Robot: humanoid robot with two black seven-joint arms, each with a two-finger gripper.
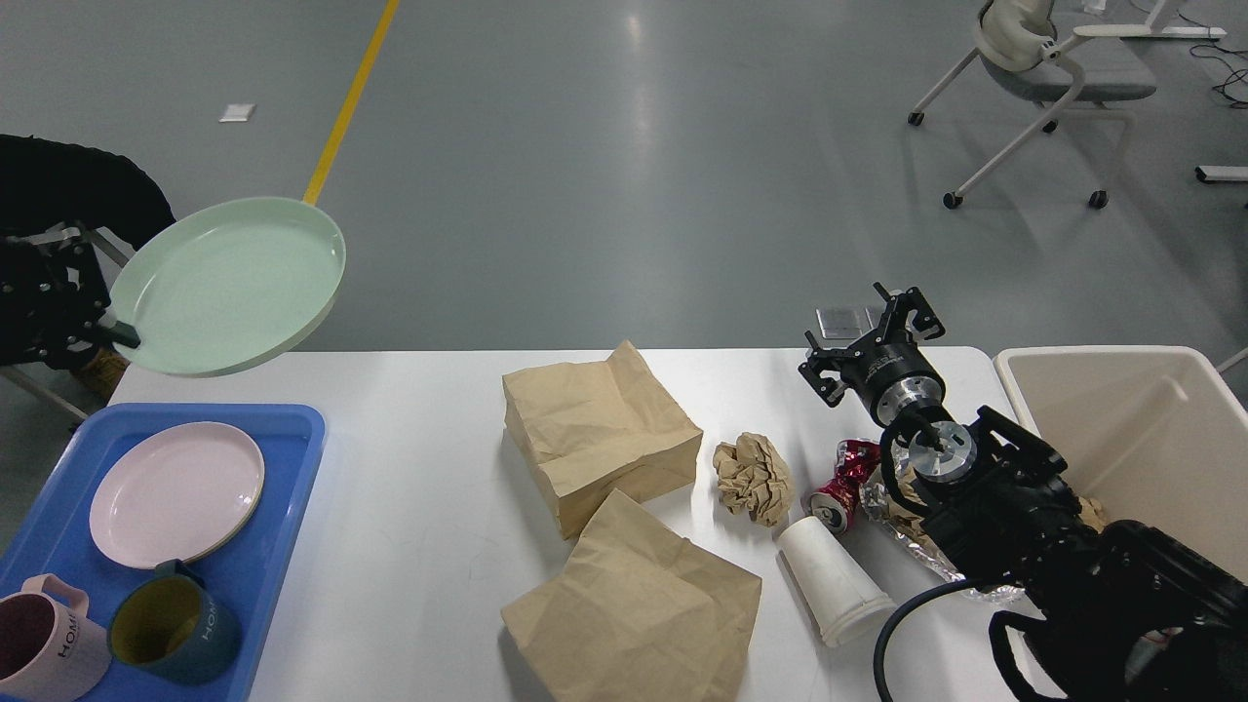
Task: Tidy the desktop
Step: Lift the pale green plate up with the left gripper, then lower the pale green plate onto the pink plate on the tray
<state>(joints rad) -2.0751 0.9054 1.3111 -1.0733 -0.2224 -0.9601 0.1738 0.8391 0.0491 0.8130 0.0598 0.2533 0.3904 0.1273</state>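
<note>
**Green plate riding high at far left, desktop running wide from left to right**

You are looking down on the desktop point(429, 468), and it is filling the near half of the view, its long axis running left to right and its short axis running away from you toward the grey floor. Its rounded far corners are showing at both ends.

Your left gripper point(97, 327) is hanging at the far left edge, above the far left corner of the desktop, and it is pinching the rim of the green plate point(229, 285). That plate is tilting, its open face turned up and toward you, clear of the surface. Just below it the blue tray point(283, 507) is sitting at the near left, carrying a pink plate point(175, 492), a pink mug point(44, 648) and a dark teal mug point(171, 634).

Your right arm is coming in from the near right corner and reaching away, its gripper point(873, 336) poised over the far right part of the desktop with the fingers spread apart, gripping nothing.

Between the arms, two brown paper bags point(600, 439) point(634, 604) are lying mid-table, with a crumpled paper ball point(753, 473), a crushed red can point(843, 483) and a white paper cup point(829, 580) on its side to their right. The beige bin point(1131, 439) is standing at the right end.
</note>
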